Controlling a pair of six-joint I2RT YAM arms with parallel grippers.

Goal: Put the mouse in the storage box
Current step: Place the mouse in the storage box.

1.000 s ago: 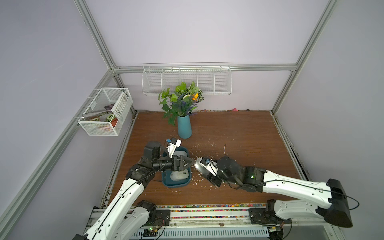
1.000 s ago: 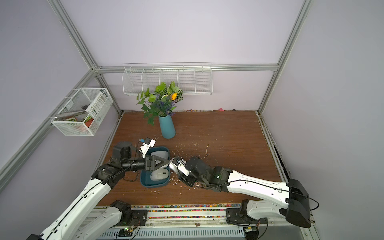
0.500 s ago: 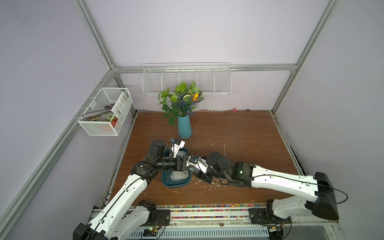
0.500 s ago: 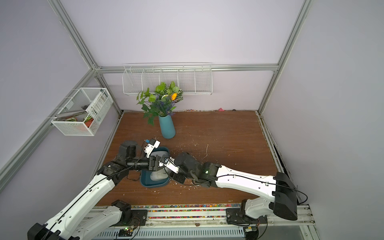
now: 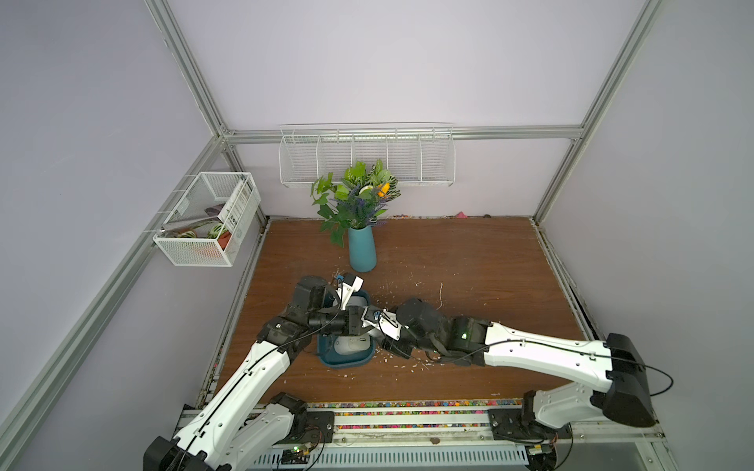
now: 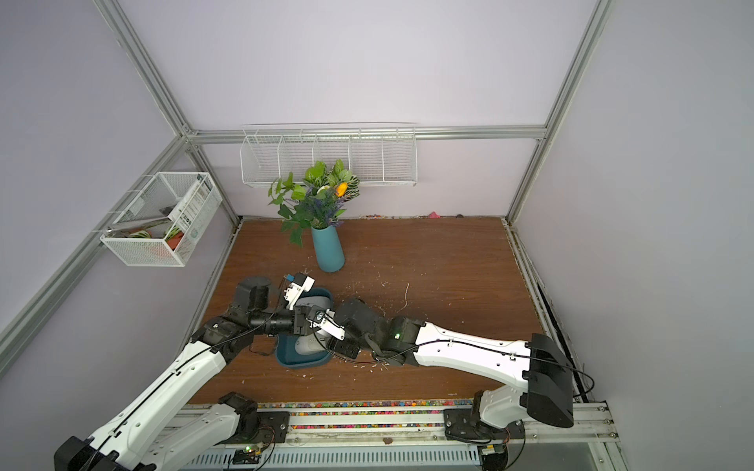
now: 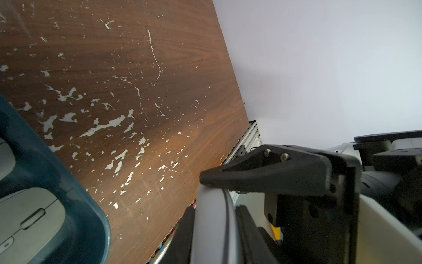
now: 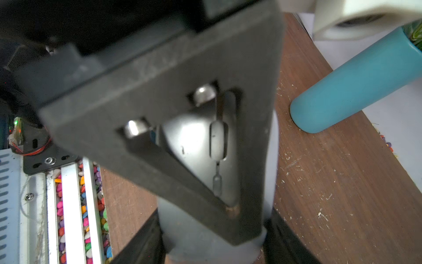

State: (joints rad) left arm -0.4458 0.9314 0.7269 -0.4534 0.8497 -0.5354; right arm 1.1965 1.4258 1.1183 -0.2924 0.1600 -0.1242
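So both arms have hold of the same grey mouse [image 8: 196,139] at once. The left gripper [image 7: 214,212] is clamped onto it from one end and the right gripper [image 8: 212,228] from the other, the right squeezed tight against its sides, the left against its top and underside. In the right wrist view one black finger [image 8: 159,109] of the left gripper lies right across the top of the mouse, and its scroll wheel shows through the cutout.

The mouse is up in the air, not in the storage box [image 5: 326,355]. In both top views the two grippers meet roughly above the box, toward the side nearer the right arm. Two other pale mice [image 7: 29,217] are lying inside it. The box sits on the wooden table [image 5: 469,265], which is littered with little white flakes [image 7: 102,126], and the teal vase [image 5: 361,253] stands just behind it.
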